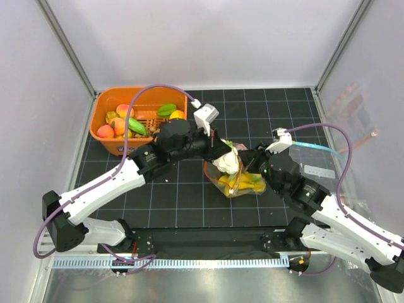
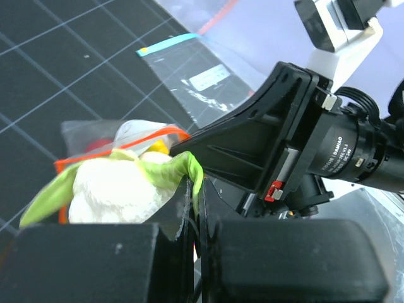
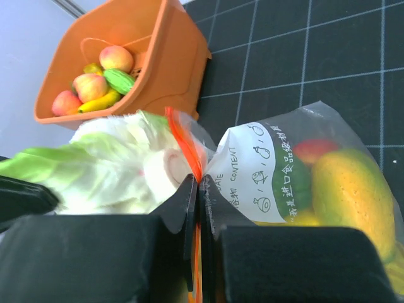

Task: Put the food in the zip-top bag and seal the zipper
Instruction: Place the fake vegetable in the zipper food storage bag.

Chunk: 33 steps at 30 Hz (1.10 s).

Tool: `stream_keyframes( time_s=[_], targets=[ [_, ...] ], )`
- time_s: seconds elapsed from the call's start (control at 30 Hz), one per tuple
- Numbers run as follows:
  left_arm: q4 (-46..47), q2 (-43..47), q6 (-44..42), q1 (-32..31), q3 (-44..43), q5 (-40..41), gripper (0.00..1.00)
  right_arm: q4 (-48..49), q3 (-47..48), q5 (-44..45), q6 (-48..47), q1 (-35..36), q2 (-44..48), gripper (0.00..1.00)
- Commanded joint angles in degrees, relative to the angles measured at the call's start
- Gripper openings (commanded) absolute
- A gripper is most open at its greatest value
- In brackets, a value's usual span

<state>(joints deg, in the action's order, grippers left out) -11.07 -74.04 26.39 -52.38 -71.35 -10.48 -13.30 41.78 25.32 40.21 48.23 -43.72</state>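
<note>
Currently, limp clear bag's (image 3: 252,170) stiff red-orange zipper (image 3: 183,142) is pinched by right gripper (image 3: 199,189); light white cauliflower's (image 2: 113,189) leaf by left gripper (image 2: 196,189).

Left pincer (image 1: 222,146) and right pincer (image 1: 250,158) meet at the zip-top bag (image 1: 243,184) on the counter (image 1: 183,202), white cauliflower (image 1: 228,161) poking out; orange basket (image 1: 101,112) back left.

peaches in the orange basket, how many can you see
3 peaches, all in the basket's left half: one toward the far wall, one mid-basket, one nearest the front-left corner. Others may be hidden.
</note>
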Motion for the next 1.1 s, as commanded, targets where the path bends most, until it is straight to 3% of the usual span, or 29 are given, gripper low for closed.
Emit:
stream_keyframes(
  time_s=[0.0, 0.2, 0.43, 0.77, 0.93, 1.07],
  targets=[
    [10.8, -0.31, -1.34, -1.5, 1.91, -0.85, 0.0, 7.85, -0.91, -1.5, -0.22, -0.06, 3.64, 0.01],
    [14.58, -4.44, -3.89, -2.64, 2.88, -4.02, 0.0, 7.06, -1.7, 1.39, 0.4, -0.06, 6.45, 0.01],
    [15.38, -5.76, -11.8, -4.05, 6.48, 2.13, 0.0, 4.17, -0.65, 3.33, 1.98, -0.06, 5.85, 0.01],
    [20.55, -4.19, -12.59, -5.63, 10.61, -4.54, 0.0, 4.95, -0.73, 1.93, 2.6, -0.06, 3.83, 0.01],
    [24.69, 0.99, -13.38, -5.63, 14.57, -8.41, 0.0, 8.98, -1.44, -5.7, 3.04, -0.06, 2.86, 0.01],
    [16.2, 5.21, -14.7, -5.63, 11.51, -9.56, 0.0, 18.28, -1.79, -21.5, 4.26, -0.06, -0.04, 0.01]
  ],
)
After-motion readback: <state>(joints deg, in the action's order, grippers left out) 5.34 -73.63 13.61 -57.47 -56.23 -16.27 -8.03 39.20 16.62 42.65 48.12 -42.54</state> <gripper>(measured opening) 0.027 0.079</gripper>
